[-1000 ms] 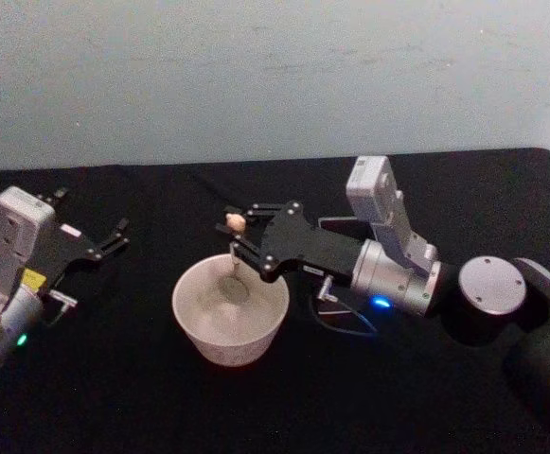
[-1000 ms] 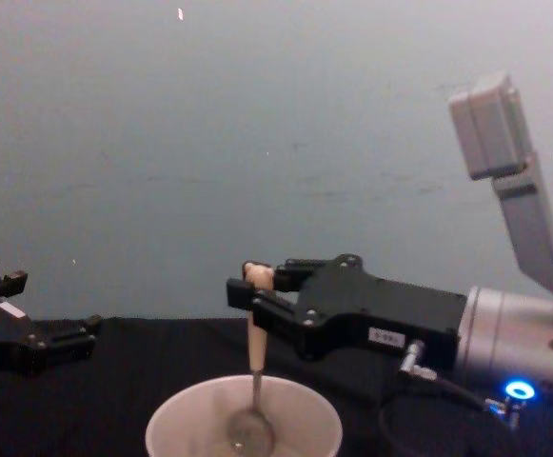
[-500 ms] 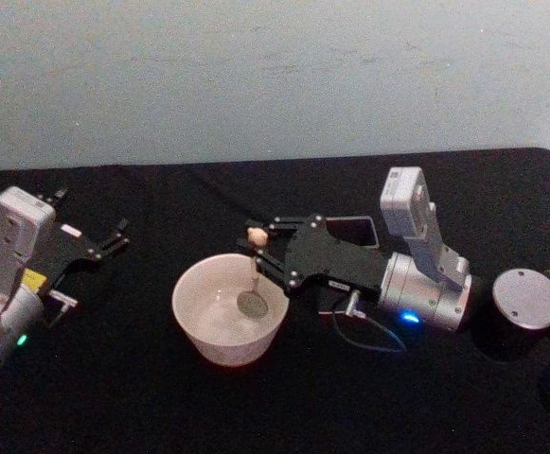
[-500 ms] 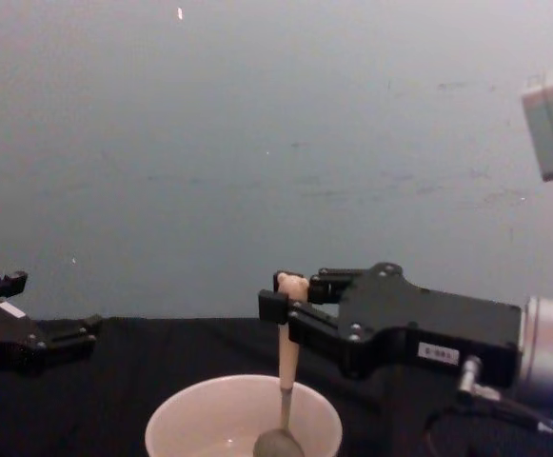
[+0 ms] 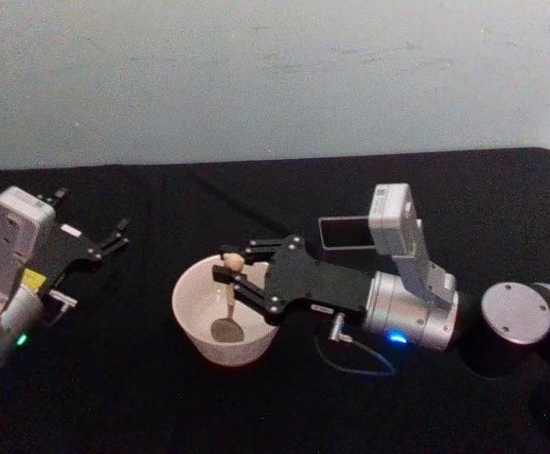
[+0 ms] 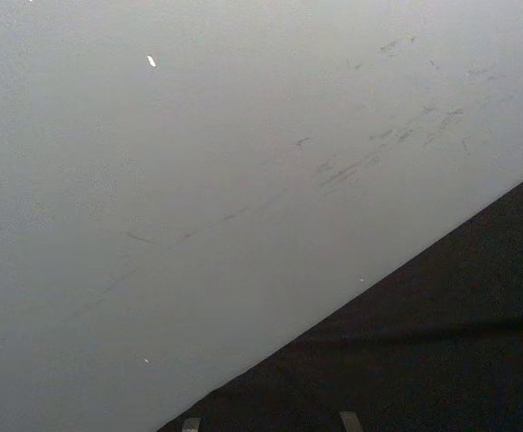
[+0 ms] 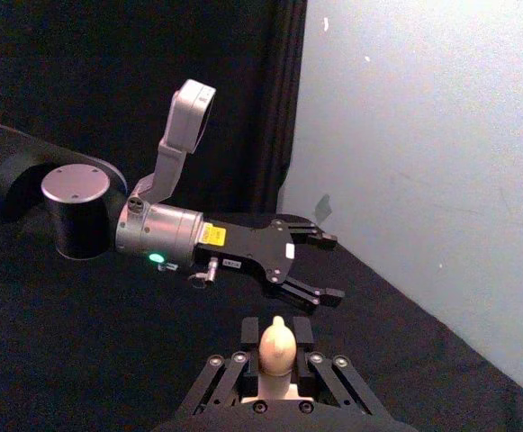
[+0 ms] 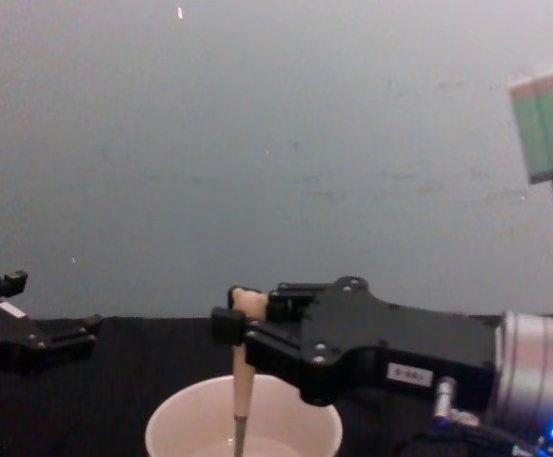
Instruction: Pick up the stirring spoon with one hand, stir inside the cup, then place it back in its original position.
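Spoon [image 5: 228, 295] stands nearly upright at the head view's centre, beige bear head up, shiny round bowl down inside the cup [image 5: 199, 345], toward its front wall. The right gripper [image 5: 224, 266] reaches in from the right and pinches the handle just under the bear head. Behind its wrist the holder [image 5: 341, 233] shows as a dark grey rectangle, its right end hidden by the camera mount [image 5: 393, 222]. The left gripper [image 5: 116, 236] rests near the left edge, fingers spread, well apart from the cup.

Left wrist view: a scuffed pale wall [image 6: 243, 135] above black cloth [image 6: 441, 342].

Right wrist view: the bear head sits at lower centre, clamped by the right gripper; the rest of the spoon is hidden below it. The left gripper lies beyond, prongs apart.

Chest view: the thin handle hangs almost vertical into the smooth cream cup; the bowl and the cup's lower part are cut off by the bottom edge.
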Robot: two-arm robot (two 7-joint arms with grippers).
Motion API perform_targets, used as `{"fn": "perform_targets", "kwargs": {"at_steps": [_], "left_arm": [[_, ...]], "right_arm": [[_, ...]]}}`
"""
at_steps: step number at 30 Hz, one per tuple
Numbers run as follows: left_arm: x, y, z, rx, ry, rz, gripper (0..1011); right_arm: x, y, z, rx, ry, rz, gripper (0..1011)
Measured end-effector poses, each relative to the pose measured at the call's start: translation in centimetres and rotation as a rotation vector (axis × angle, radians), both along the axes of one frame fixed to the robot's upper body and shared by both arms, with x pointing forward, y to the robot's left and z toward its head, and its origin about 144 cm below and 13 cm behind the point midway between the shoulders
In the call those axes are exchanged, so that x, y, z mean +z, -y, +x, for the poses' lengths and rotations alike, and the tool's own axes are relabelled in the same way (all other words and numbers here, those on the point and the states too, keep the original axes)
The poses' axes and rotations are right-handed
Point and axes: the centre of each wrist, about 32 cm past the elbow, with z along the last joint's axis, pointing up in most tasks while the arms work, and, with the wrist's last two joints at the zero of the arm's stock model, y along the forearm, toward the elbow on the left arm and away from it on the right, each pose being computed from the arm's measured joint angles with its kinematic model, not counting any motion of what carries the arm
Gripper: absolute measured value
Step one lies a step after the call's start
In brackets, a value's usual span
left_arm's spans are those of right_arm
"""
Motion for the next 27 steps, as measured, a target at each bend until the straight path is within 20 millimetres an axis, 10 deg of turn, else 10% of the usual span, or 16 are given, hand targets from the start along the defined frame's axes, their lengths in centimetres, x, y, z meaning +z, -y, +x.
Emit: {"fn": "perform_targets", "kwargs": {"at_steps": [27], "left_arm": [[0.0,0.0,0.0,0.000,0.000,0.000,1001]], "right_arm": [[-0.4,-0.6,2.2,-0.152,0.008,-0.001,214]]}}
